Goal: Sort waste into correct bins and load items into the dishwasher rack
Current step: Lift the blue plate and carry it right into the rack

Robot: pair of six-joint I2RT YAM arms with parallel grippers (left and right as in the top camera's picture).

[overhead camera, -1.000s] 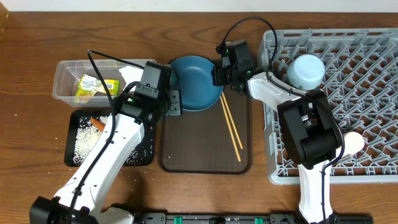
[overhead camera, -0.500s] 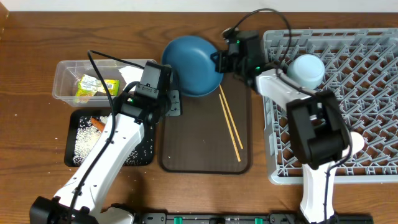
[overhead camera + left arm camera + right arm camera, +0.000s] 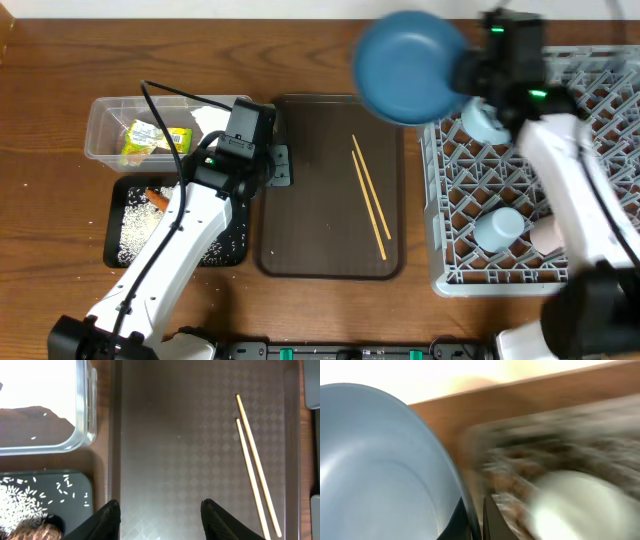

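My right gripper (image 3: 468, 70) is shut on the rim of the large blue plate (image 3: 408, 66) and holds it in the air at the left edge of the light-grey dishwasher rack (image 3: 600, 160). In the right wrist view the plate (image 3: 380, 465) fills the left side with its rim between my fingers (image 3: 476, 520). The rack holds the pale bowl (image 3: 483, 125), a light-blue cup (image 3: 497, 229) and a pink cup (image 3: 548, 235). The wooden chopsticks (image 3: 369, 196) lie on the dark brown tray (image 3: 300, 230). My left gripper (image 3: 160, 515) is open and empty over that tray.
The clear tub (image 3: 105, 125) holds the yellow-green wrapper (image 3: 152, 138) and white napkin (image 3: 210, 120). The black tray (image 3: 125, 250) holds rice grains (image 3: 140, 220) and the carrot (image 3: 157, 198). Some rice lies scattered on the black tray in the left wrist view (image 3: 30, 500).
My right gripper has lifted the blue plate off the brown tray and swung it up and right toward the rack. The left arm has not moved.
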